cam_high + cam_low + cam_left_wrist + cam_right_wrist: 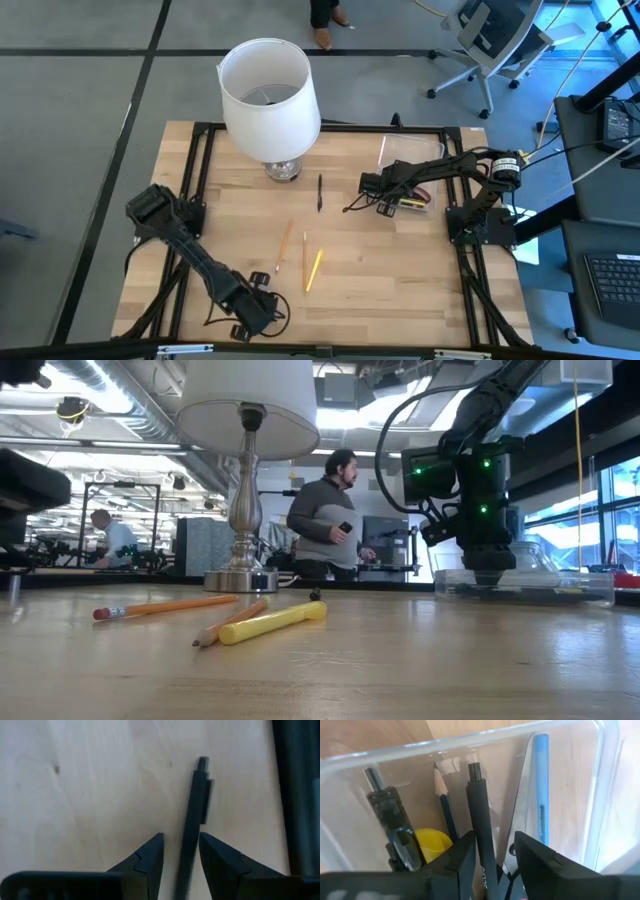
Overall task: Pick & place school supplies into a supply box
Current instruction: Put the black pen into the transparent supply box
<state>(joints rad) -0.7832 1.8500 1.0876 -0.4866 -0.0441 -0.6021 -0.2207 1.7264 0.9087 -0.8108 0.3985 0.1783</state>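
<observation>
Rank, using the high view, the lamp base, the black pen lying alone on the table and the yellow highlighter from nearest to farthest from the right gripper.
From the right gripper:
1. Black pen, mid-table, just left.
2. Lamp base, far side, further left.
3. Yellow highlighter, near side, beside the pencils.
</observation>
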